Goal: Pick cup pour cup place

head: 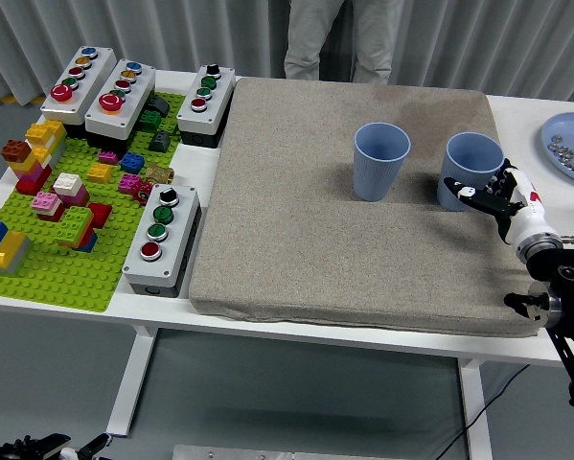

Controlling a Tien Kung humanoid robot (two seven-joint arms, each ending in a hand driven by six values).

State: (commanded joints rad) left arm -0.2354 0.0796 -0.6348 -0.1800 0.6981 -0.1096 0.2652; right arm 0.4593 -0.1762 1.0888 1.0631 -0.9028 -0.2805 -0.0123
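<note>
Two blue cups stand upright on the grey mat [296,240]. The left cup [380,160] is near the mat's middle. The right cup [468,165] stands close to the mat's right edge. My right hand [488,191] reaches in from the lower right and is wrapped partly around the right cup's lower front, fingers curled against its wall. Whether the grip is closed is unclear. What is inside the cups is not visible. The left hand shows at the bottom left corner.
A green brick baseplate [57,259] with several coloured bricks and several button boxes [160,240] fills the table's left. A blue plate [569,144] with small items sits at the far right. A person [344,38] stands behind the table.
</note>
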